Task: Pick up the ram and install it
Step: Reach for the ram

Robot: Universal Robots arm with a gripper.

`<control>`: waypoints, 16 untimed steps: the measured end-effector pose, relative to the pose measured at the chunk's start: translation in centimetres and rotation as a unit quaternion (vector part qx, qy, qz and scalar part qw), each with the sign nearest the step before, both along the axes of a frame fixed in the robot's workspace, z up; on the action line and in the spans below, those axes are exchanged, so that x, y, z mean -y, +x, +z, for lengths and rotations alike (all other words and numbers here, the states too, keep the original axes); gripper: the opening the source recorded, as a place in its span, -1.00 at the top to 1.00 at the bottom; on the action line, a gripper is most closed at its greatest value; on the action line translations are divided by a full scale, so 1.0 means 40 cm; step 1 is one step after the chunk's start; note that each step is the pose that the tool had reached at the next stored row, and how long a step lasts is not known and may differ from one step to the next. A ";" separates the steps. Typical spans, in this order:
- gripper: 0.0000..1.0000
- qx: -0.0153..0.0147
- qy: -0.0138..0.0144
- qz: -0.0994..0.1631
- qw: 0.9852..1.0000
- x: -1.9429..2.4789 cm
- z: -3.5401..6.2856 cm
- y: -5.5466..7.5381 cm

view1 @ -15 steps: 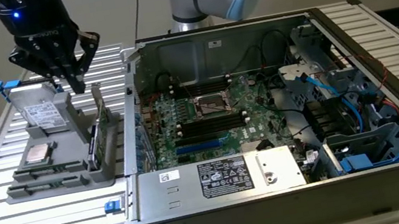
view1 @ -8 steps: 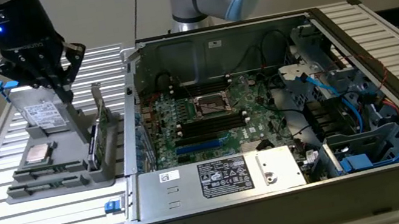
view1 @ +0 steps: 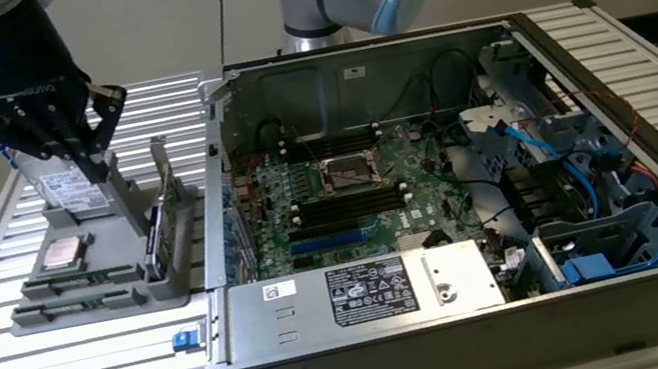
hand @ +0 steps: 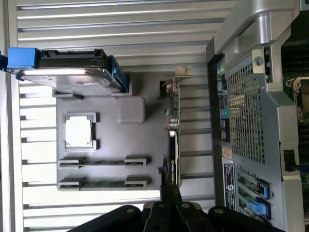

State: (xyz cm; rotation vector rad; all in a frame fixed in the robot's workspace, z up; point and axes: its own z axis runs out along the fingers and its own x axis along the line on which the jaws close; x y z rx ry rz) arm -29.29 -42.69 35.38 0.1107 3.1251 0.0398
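Note:
Two ram sticks lie flat in holders at the front of a grey fixture tray (view1: 100, 306), one (hand: 102, 183) showing green along its length, the other (hand: 102, 162) just behind it. In the exterior view they are thin strips (view1: 76, 285) at the tray's near edge. My gripper (view1: 95, 163) hangs over the back of the tray, beside an upright hard drive (view1: 74, 194), well above the ram. Its black fingers (hand: 166, 212) are shut together with nothing between them.
The tray also holds a silver processor chip (hand: 78, 131), the hard drive (hand: 67, 72) and a graphics card on edge (hand: 173, 140). On the exterior view's right stands the open computer case (view1: 213, 144) with its motherboard (view1: 412, 155) and black and blue slots (view1: 343, 223).

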 end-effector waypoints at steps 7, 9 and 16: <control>0.79 0.000 -0.007 0.000 1.000 0.008 -0.016 -0.045; 0.79 -0.001 -0.009 0.000 1.000 0.008 -0.022 -0.063; 0.79 -0.001 -0.014 0.000 1.000 0.010 -0.043 -0.109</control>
